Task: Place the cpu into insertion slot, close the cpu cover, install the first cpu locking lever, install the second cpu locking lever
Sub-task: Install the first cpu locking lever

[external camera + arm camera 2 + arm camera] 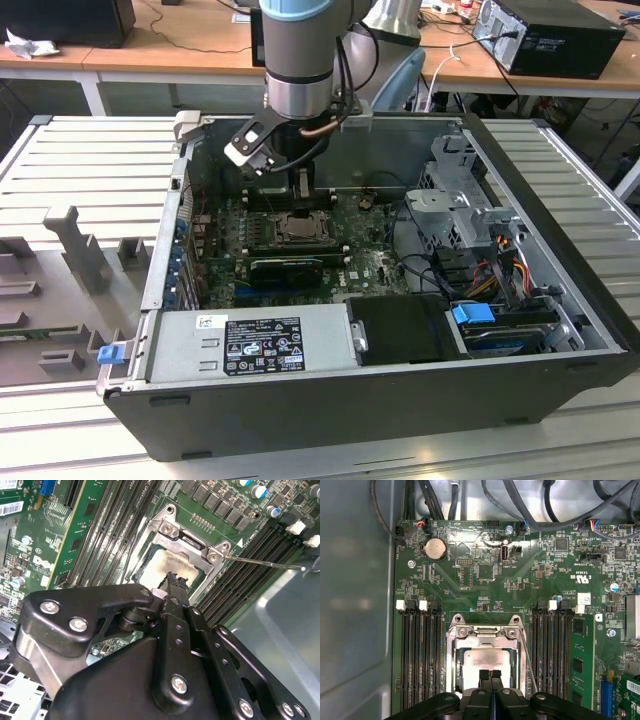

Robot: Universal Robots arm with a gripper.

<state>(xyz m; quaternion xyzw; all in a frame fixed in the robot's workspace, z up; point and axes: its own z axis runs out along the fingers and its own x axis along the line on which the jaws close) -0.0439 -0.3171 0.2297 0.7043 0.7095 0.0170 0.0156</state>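
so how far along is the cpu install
Done: the cpu lies seated under the closed cpu cover. In hand: the gripper, jaws shut, hangs just over the cpu's face. Left: a thin locking lever beside the cover looks angled away and unlatched, though I can't be sure.

My jaws, pressed together, hang with their tips just over the cpu (155,562), which lies within the cut-out of the cpu cover (170,528); a thin locking lever (265,562) juts across the memory slots (245,582).
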